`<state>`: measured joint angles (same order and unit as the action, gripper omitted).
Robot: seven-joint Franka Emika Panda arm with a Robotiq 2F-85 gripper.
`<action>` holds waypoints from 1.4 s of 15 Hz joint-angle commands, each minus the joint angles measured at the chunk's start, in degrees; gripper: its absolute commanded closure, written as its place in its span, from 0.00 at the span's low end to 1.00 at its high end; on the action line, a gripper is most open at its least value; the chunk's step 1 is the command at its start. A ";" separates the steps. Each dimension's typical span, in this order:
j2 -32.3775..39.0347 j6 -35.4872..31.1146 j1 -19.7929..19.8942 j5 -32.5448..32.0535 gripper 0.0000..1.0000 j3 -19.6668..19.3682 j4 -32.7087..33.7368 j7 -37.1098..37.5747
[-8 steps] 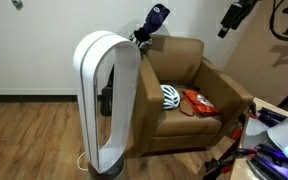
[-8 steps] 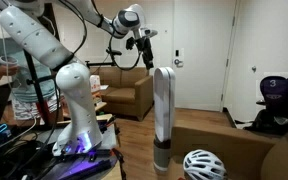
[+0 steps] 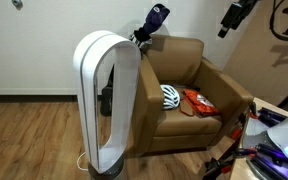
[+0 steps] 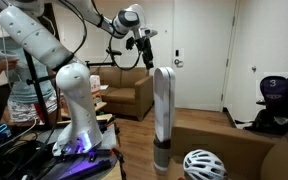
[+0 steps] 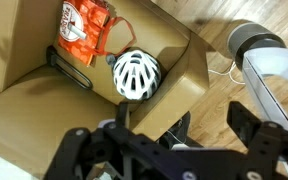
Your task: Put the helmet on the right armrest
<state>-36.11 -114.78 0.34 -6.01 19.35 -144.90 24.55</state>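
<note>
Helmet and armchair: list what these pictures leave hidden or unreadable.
Helmet: lower part cut off by the bottom edge in an exterior view.
Armchair: one arm hidden behind the white fan in an exterior view.
Claw: too small in both exterior views to judge its opening.
Orange-red pack: print blurred, wrist view.

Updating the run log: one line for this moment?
claw: open, empty, high over armchair | helmet: on its seat beside orange-red item | right armrest: helmet not there yet

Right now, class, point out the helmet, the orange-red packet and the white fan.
helmet [image 5: 136, 75]: wrist view, top of its vented shell.
orange-red packet [image 5: 82, 28]: wrist view, its printed face.
white fan [image 4: 162, 105]: an exterior view, its upright loop.
</note>
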 commanded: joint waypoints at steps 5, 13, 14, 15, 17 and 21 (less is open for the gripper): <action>0.18 -0.88 -1.24 -0.67 0.00 -1.19 -0.09 1.59; -0.05 -2.78 -0.54 -3.11 0.00 -0.73 -0.29 3.47; 0.05 -2.58 -0.74 -2.52 0.00 -0.90 -0.19 3.89; -0.12 -3.86 -0.34 -2.83 0.00 -0.63 -0.43 5.10; 0.16 -3.01 -1.06 -2.43 0.00 -1.33 0.12 4.13; 0.13 -4.55 -0.62 -3.19 0.00 -1.11 0.11 5.59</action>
<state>-36.11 -119.55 0.27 -8.85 18.73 -144.92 29.89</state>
